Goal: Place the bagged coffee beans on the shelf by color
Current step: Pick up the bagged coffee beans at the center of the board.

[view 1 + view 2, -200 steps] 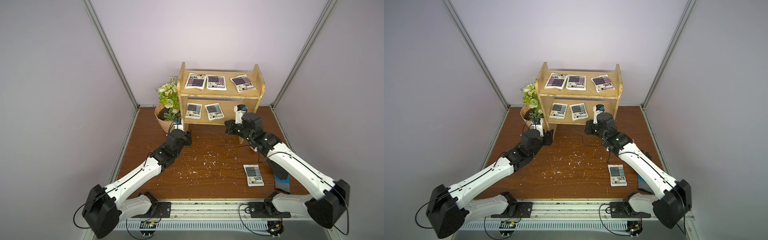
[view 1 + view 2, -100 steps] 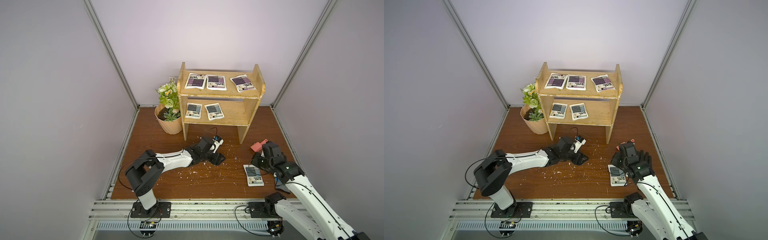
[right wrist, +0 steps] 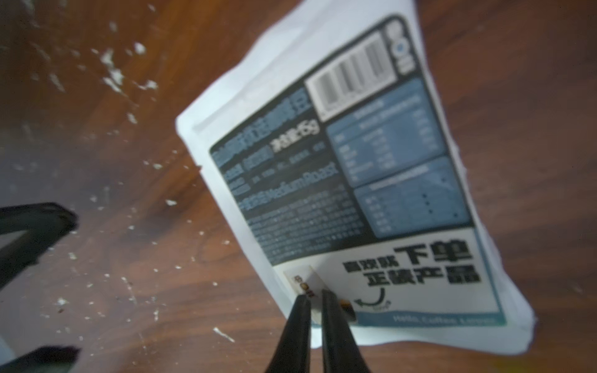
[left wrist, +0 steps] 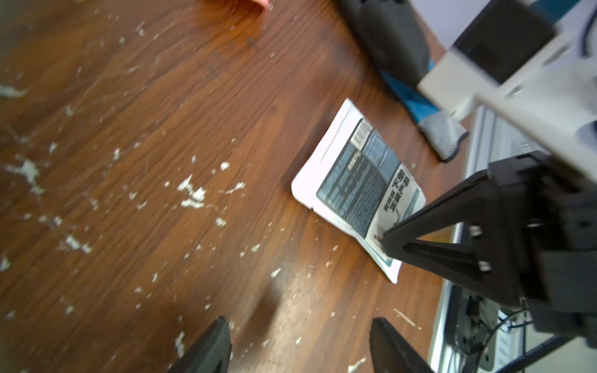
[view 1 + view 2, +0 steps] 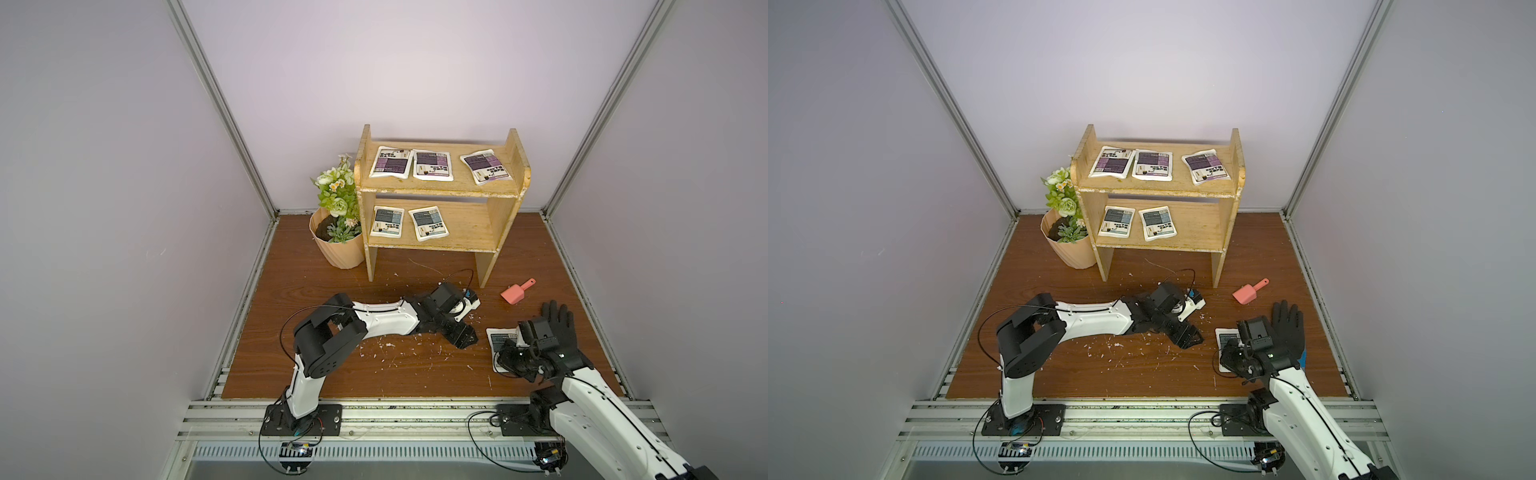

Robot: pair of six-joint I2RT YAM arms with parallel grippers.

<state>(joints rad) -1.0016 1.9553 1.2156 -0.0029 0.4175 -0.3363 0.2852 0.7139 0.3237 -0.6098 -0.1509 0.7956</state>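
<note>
The shelf (image 5: 469, 226) stands at the back. Three purple bagged coffee beans (image 5: 432, 165) lie on its top board and two grey-blue ones (image 5: 409, 222) on its lower board. Another grey-blue pouch (image 5: 498, 338) (image 3: 323, 181) lies flat on the floor at the front right. My right gripper (image 3: 315, 294) (image 5: 508, 358) is over it, jaws nearly together with a thin slit, tips against the printed face near one edge. My left gripper (image 4: 299, 319) (image 5: 461, 336) hovers low over the floor just left of that pouch (image 4: 358, 181), open and empty.
A peach flowerpot (image 5: 338, 253) with flowers stands left of the shelf. A pink scoop (image 5: 516, 293) lies behind the floor pouch and a black glove (image 5: 559, 328) right of it. White flecks litter the brown floor. Grey walls close in on three sides.
A second ago both arms reached toward the shelf; both have pulled back to the floor. The right gripper has come down onto the floor pouch, and the left jaws have widened.
</note>
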